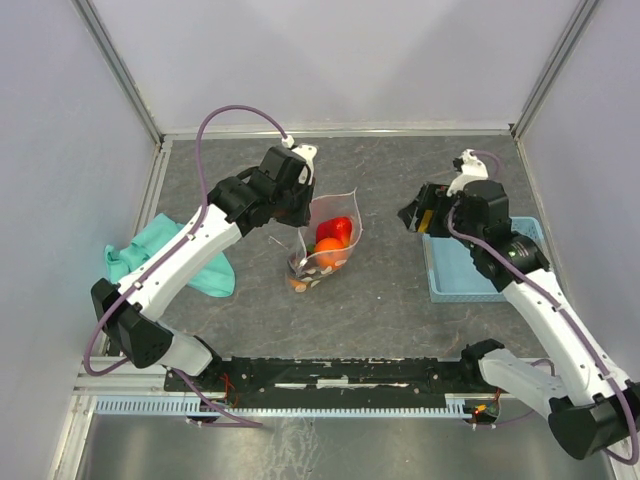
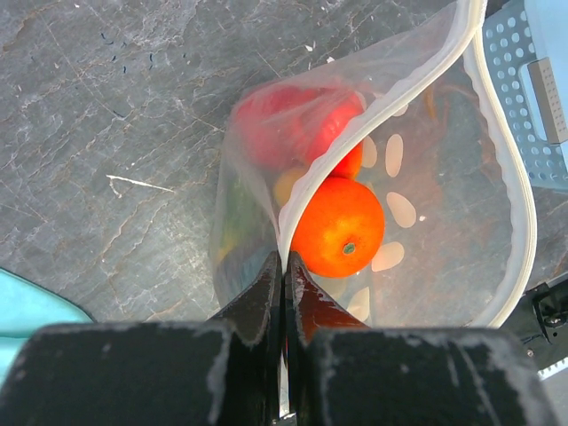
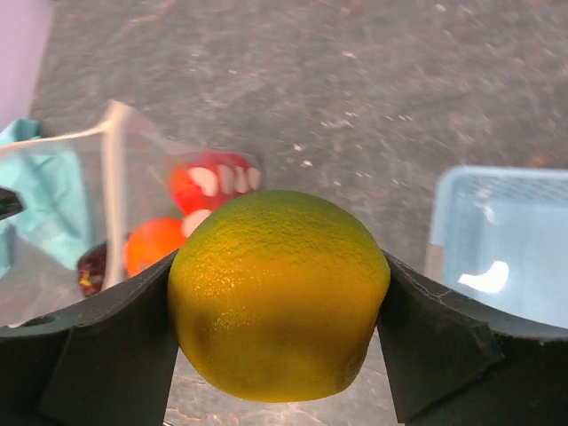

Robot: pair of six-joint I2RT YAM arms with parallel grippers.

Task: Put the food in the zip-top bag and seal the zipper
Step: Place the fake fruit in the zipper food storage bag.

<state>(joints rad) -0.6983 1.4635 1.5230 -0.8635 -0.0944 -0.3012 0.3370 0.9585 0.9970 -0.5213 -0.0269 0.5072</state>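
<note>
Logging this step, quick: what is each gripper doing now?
Left gripper: shut on the zip-top bag at its rim.
Right gripper: holding the green-yellow fruit.

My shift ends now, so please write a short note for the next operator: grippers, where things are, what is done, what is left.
Left gripper: shut on the rim of the bag, mouth held open.
Right gripper: grips a yellow-green fruit, between bag and basket.
Done: orange fruit and red fruit inside the bag.
Left: put this fruit in, press the zipper shut.
</note>
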